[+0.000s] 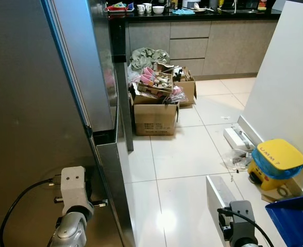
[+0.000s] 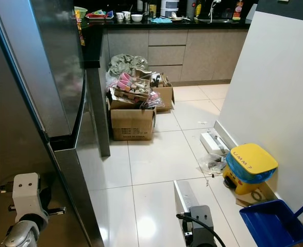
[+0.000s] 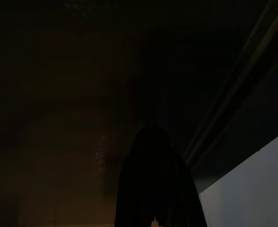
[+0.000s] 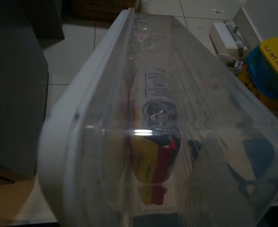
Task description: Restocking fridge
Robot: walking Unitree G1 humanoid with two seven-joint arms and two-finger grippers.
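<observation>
While the robot stands at the shut fridge (image 1: 33, 103), the head views show its left arm (image 1: 71, 206) low against the door and its right arm (image 1: 236, 221) holding a clear box (image 1: 217, 193) over the tiled floor (image 1: 177, 154). Cartons (image 1: 155, 116) and a yellow bin (image 1: 276, 159) sit beyond.

The left wrist view is nearly black; two dark fingers show, their tips together, so the left gripper looks closed.

In the right wrist view the box (image 4: 167, 123) sits close against the camera with a red-and-yellow packet (image 4: 153, 161) inside; the grasp itself is hidden, so I cannot tell its state.

The step in hand looks like carrying stock to the fridge. Next the door needs opening, probably by the left arm.
</observation>
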